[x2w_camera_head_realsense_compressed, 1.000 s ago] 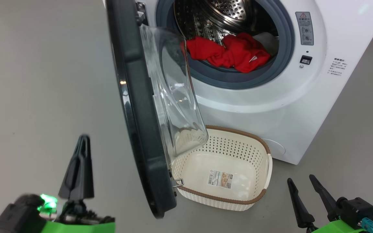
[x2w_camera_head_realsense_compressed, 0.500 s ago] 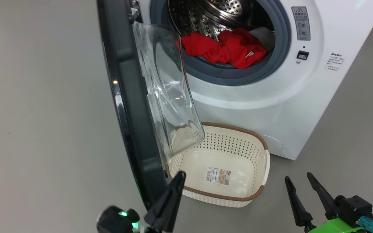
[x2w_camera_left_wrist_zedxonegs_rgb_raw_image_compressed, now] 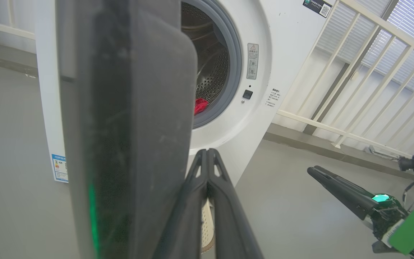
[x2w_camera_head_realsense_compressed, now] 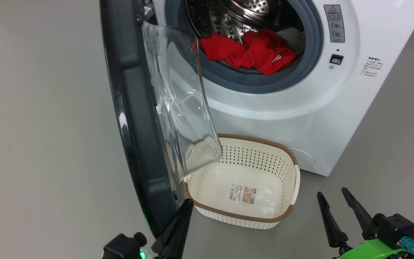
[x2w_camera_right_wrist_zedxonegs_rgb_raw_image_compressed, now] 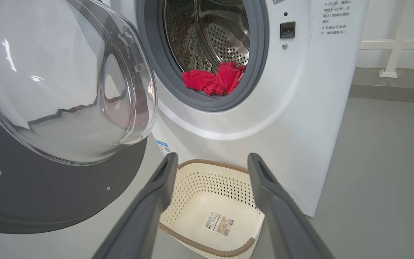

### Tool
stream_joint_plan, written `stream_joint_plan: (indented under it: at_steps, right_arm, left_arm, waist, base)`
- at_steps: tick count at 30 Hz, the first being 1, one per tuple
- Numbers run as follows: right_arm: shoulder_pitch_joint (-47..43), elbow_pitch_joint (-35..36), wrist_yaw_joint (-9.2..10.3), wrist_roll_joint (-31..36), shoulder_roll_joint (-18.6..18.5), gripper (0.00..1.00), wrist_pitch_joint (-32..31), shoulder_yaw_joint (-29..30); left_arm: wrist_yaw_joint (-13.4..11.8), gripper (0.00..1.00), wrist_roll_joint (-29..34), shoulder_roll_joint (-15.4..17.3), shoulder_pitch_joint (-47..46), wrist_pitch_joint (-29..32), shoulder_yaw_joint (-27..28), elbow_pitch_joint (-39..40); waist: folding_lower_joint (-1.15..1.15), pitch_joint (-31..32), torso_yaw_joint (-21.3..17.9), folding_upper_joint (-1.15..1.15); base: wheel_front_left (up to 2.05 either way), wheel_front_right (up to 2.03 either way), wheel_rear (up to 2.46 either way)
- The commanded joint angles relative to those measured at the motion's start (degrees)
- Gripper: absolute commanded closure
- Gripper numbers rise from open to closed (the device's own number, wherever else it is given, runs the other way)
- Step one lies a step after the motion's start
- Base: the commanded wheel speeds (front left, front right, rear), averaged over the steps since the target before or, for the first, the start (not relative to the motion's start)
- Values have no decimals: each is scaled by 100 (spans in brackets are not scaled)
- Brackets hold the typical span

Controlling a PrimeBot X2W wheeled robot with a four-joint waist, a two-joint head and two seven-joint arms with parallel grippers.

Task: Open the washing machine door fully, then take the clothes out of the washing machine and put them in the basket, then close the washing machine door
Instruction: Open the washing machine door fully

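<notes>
Door [x2w_camera_head_realsense_compressed: 135,118] stands open, edge-on, its glass bowl over the basket's [x2w_camera_head_realsense_compressed: 239,216] far left corner. L gripper [x2w_camera_head_realsense_compressed: 188,203] is pinched closed w/ nothing in it, tip just beside the door's near edge; can't tell if touching. R gripper [x2w_camera_head_realsense_compressed: 331,192] is spread wide, empty, near right of basket. Clothes [x2w_camera_head_realsense_compressed: 250,54] lie in washer [x2w_camera_head_realsense_compressed: 300,118] mouth.

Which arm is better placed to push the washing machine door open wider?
Left. The left pincer, shut, sits beside the door at its lower inner edge; the right pincer, open, is at the near right of the basket.
</notes>
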State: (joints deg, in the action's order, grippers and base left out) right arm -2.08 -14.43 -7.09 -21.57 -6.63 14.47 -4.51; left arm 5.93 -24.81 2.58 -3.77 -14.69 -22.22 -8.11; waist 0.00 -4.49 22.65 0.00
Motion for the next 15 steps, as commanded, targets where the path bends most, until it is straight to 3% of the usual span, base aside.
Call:
stream_joint_plan:
  at_steps: [1,15]
  right_arm:
    - [160,149,-40,-39,-60,0,52,-128]
    - [81,143,-40,-77,-29,0,52,-190]
  left_arm:
    - [-118,100,-37,30,-172,-31,331,88]
    - [-339,100,102,30,111,-31,1007,125]
  waist:
    - [0,12,13,0]
    - [0,92,142,0]
  base:
    - [0,0,0]
    - [0,0,0]
